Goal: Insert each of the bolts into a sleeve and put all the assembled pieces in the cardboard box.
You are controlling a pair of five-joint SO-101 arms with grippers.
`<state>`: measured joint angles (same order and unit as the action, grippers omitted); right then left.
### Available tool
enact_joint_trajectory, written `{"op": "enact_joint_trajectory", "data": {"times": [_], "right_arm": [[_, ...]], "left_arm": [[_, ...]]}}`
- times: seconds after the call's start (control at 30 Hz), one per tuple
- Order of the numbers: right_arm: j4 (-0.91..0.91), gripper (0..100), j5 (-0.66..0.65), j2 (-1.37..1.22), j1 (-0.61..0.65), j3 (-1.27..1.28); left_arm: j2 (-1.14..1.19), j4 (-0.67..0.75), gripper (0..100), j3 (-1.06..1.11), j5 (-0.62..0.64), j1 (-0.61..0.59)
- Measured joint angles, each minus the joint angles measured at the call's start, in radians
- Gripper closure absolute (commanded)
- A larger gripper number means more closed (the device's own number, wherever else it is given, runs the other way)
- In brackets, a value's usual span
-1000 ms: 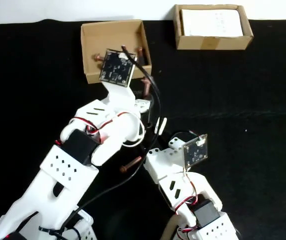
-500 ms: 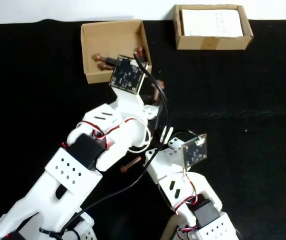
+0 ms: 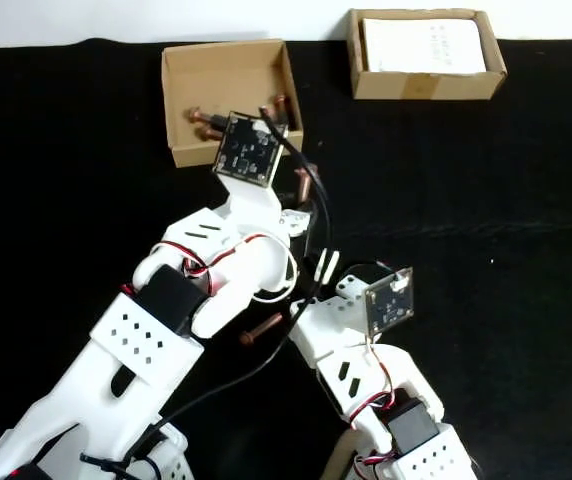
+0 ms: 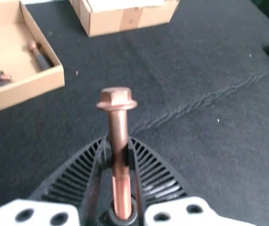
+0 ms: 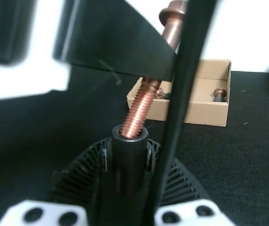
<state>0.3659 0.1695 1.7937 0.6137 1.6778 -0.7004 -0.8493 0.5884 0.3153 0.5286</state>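
One cable (image 5: 182, 94) across left end effector's (image 4: 118, 151) clamped bolt (image 4: 117, 123), right end effector's (image 5: 127, 153) clamped sleeve (image 5: 128, 169)

- Bolt (image 4: 118, 127): copper-toned metal with a smooth sheen on head and shank; ridged thread toward the tip.
- Sleeve (image 5: 129, 162): black, smooth, dull satin; plastic or metal cannot be told.
- Left pincer (image 4: 117, 147), right pincer (image 5: 127, 151): matt black ribbed plastic on smooth white plastic mounts.
- Table (image 4: 209, 94): black cloth cover, matt, faintly creased.
- Cardboard box (image 3: 191, 70): brown cardboard, matt.
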Motion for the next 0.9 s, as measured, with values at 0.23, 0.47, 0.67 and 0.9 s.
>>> {"op": "enact_joint_trajectory", "data": {"times": [0.23,0.47,0.67,0.9], "right_arm": [[0.002,99.1,0.0,-0.002,-0.008,0.0],[0.0,99.1,0.003,0.0,-0.026,0.0],[0.0,99.1,0.003,0.0,-0.026,0.0],[0.002,99.1,0.003,-0.003,-0.026,0.0]], "left_arm": [[-0.02,-0.077,99,-0.003,-0.127,0.014],[-0.117,-0.112,99,0.002,-0.19,0.074],[-0.157,-0.126,98,0.002,-0.203,0.077],[-0.135,-0.199,92,0.021,-0.203,0.08]]}}
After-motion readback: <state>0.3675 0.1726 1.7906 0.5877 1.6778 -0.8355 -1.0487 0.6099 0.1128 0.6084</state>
